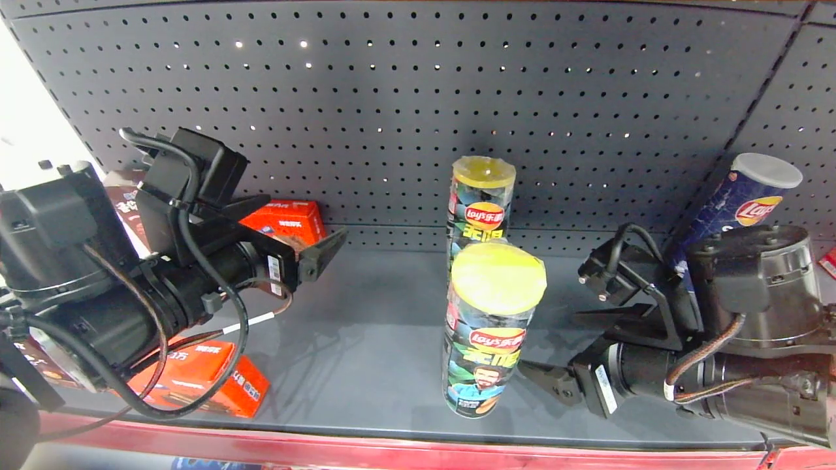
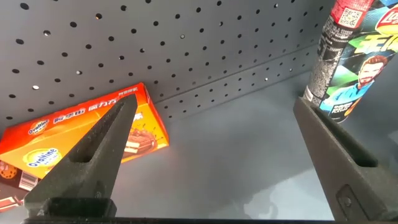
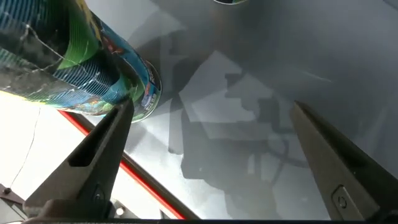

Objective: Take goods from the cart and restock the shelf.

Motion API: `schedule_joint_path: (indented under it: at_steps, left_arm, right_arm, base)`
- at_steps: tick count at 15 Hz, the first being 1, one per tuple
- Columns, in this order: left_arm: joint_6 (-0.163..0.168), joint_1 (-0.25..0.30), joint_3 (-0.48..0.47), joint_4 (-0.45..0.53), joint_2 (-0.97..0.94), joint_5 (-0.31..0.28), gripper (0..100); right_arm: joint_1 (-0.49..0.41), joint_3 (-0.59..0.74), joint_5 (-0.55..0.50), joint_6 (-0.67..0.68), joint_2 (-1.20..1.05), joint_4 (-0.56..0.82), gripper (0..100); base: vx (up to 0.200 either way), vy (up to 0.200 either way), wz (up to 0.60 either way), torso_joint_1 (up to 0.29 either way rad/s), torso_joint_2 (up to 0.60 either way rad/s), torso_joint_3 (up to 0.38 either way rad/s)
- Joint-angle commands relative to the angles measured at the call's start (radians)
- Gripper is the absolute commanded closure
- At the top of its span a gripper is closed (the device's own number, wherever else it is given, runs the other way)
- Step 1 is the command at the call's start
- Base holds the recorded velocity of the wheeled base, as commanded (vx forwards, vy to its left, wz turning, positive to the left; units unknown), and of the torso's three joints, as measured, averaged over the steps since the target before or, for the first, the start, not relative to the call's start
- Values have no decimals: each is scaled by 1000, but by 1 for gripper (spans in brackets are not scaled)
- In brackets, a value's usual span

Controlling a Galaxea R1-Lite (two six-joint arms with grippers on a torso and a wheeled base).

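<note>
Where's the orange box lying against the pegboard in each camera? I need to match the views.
Head view: the flat orange cardboard box lies left of centre, at the foot of the dark perforated pegboard.
Left wrist view: the box lies along the pegboard.
Right wrist view: not in it.
Shared landmark: the grey metal shelf floor.

L pincer & R pincer: jaws spread wide, tips angled toward each other.
</note>
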Motion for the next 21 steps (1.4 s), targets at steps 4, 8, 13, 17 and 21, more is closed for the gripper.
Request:
schedule_joint_path:
  at_steps: [4, 8, 13, 17, 21]
  left_arm:
    - [0, 1, 7, 0, -8, 2, 0]
    - [1, -13, 58, 38, -233, -32, 0]
    - [14, -25, 251, 116, -617, -43, 0]
    - [49, -16, 383, 487, -1062, -43, 0]
    - [72, -10, 418, 892, -1345, -43, 0]
  right_arm:
    - [-6, 15, -2, -1, -21, -1, 0]
    - [-40, 82, 58, 4, -244, -24, 0]
    - [84, 325, 61, -39, -482, -195, 0]
    - [130, 555, 61, -71, -758, -197, 0]
    - [121, 733, 50, -71, -953, -189, 0]
  base:
    - [0, 0, 0, 0, 0, 0]
    - [0, 0, 0, 0, 0, 0]
    - [0, 0, 0, 0, 0, 0]
    - [0, 0, 0, 0, 0, 0]
    - [0, 0, 0, 0, 0, 0]
